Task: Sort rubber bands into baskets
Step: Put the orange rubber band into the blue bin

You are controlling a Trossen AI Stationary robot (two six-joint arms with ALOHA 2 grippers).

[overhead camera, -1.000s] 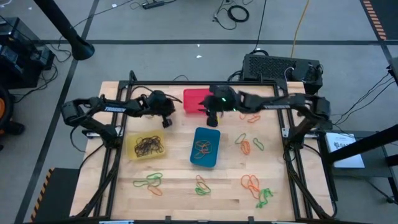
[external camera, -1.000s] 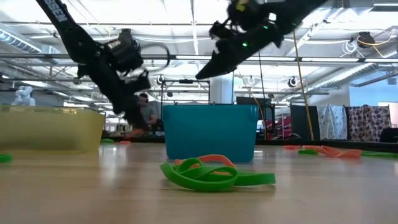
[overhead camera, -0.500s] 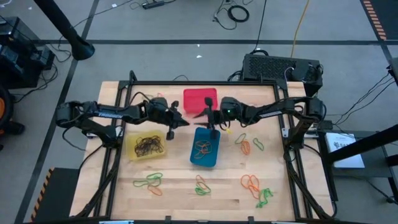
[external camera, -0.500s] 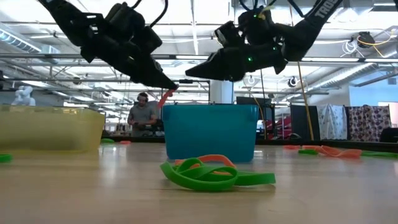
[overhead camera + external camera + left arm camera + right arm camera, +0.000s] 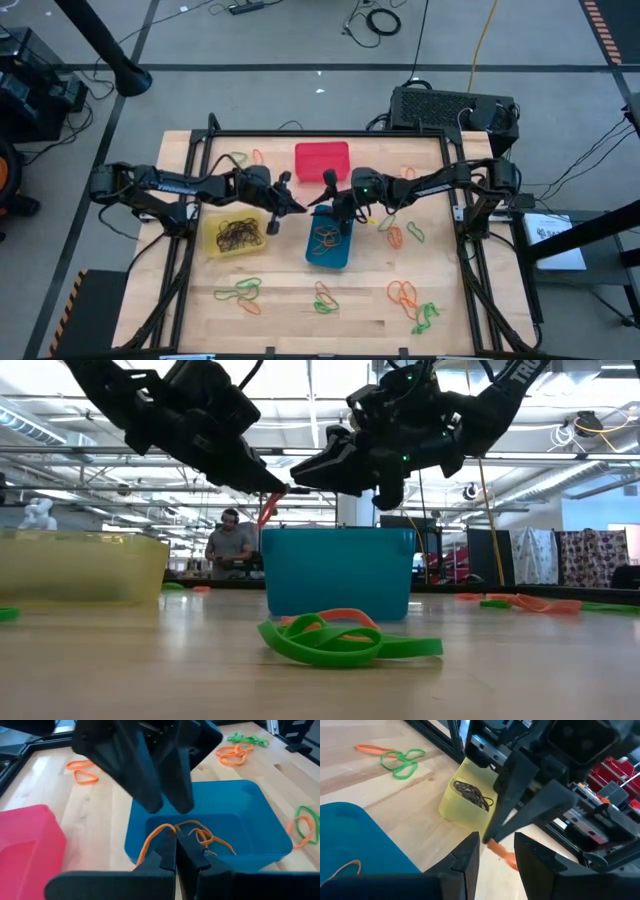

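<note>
Rubber bands lie scattered over the wooden counter (image 5: pixel 360 300): orange and green loops (image 5: pixel 412 303) near the front edge, more to the right of the blue basket (image 5: pixel 330 236), and a few orange ones at the far side. Dark bands (image 5: pixel 238 233) fill the yellow basket (image 5: pixel 214 243), and several orange bands (image 5: pixel 200 834) rest inside the blue basket. The red basket (image 5: pixel 321 160) stands behind the blue one, apart from it.

Both arms meet above the far end of the blue basket. The left hand (image 5: pixel 296 207) has its fingers pressed together on one orange rubber band (image 5: pixel 266 506), which dangles from the tips just over the basket's near-left rim in the low view. The right hand (image 5: pixel 338 208) faces it, tip to tip, its fingers (image 5: pixel 470 852) set narrowly apart with nothing between them; the hanging orange band (image 5: pixel 500 851) shows beyond that gap, under the left hand's closed tips.

A person (image 5: pixel 229 546) stands in the room far behind the counter.
</note>
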